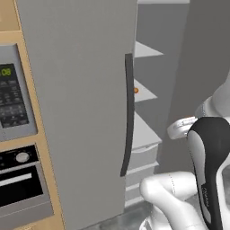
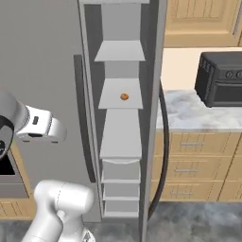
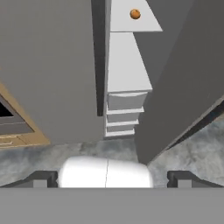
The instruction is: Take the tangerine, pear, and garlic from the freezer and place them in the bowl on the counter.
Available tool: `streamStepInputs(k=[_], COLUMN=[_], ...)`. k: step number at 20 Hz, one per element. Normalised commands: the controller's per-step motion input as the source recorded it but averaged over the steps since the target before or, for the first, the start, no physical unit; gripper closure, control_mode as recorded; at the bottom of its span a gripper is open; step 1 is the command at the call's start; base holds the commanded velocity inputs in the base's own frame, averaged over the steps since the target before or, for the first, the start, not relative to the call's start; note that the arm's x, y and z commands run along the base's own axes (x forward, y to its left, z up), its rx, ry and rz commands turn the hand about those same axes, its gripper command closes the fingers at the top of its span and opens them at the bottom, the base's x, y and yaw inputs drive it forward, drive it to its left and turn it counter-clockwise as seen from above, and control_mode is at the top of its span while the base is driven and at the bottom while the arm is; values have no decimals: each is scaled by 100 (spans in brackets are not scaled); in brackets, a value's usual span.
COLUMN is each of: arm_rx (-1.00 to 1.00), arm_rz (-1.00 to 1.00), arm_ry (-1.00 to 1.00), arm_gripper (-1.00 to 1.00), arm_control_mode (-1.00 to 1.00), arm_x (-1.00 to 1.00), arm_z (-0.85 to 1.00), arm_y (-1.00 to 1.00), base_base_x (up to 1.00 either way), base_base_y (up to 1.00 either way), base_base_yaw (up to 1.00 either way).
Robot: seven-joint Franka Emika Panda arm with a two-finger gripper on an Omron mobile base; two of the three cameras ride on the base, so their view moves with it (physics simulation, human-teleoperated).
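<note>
At the bottom of the hand view, the two-finger gripper (image 3: 111,178) is held spread and empty, clear of the tall grey freezer (image 3: 52,65). Farther off, at upper centre, the tiny round orange tangerine (image 3: 135,14) is seen resting on a pale grey shelf (image 3: 144,24), probably the first pick.

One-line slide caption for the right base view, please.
Freezer open, a lone tangerine on a middle shelf; countertop with a black oven alongside.

I'm in a kitchen: open freezer (image 2: 120,118), marbled counter (image 2: 198,113), wooden cabinets (image 2: 198,165), microwave (image 1: 11,96), toaster oven (image 2: 220,78).
</note>
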Motion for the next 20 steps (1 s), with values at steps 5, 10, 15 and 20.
streamStepInputs(k=[5, 10, 15, 20], arm_rx=[0, 0, 0, 0], arm_rz=[0, 0, 0, 0], arm_ry=[0, 0, 0, 0], arm_gripper=[-100, -100, -100, -100], arm_control_mode=[100, 100, 100, 100], arm_x=[0, 0, 0, 0], arm_z=[0, 0, 0, 0], arm_y=[0, 0, 0, 0], base_base_x=[97, 59, 4, 86], base_base_y=[-16, -40, -78, -9], base_base_yaw=[13, 23, 21, 17])
